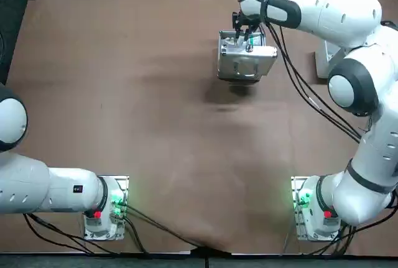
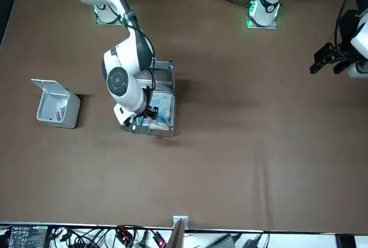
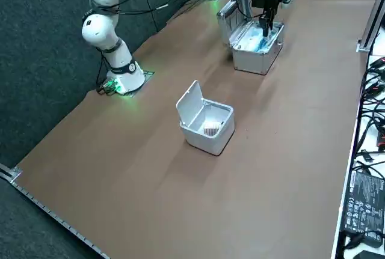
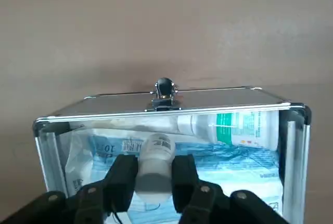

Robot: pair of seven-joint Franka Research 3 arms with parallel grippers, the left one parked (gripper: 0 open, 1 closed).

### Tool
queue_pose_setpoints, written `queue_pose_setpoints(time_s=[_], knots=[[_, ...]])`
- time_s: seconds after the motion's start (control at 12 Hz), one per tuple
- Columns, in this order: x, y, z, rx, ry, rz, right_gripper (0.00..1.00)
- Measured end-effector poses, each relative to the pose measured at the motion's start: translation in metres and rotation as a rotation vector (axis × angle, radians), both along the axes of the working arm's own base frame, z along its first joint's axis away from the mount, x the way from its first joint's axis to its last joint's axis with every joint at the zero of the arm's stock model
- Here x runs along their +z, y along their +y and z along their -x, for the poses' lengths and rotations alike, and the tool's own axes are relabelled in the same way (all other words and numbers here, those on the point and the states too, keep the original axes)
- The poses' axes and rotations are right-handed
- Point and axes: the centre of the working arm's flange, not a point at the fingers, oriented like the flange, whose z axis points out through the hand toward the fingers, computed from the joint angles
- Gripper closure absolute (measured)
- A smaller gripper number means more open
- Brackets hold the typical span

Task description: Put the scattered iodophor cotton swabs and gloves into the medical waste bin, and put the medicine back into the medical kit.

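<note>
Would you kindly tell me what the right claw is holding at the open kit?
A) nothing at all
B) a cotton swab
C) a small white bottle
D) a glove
C: the wrist view shows the right claw shut on a small white bottle at the open kit.

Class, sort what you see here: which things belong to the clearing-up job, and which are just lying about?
Job: right gripper, shut on medicine bottle at the open medical kit; medical waste bin, lid up.
Lying about: cables and black device beyond the table edge.
</note>
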Motion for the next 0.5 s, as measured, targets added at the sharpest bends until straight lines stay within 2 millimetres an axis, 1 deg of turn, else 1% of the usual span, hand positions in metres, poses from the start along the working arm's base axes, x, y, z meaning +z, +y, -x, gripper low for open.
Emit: queue_pose_setpoints(time_s=[0.08, 0.25, 0.5], knots=[[-0.001, 0.000, 0.000, -0.003, -0.001, 0.004, 0.60], [-0.011, 0.003, -0.004, -0.019, -0.034, 0.008, 0.60], [-0.025, 0.000, -0.007, -0.029, -0.036, 0.014, 0.60]])
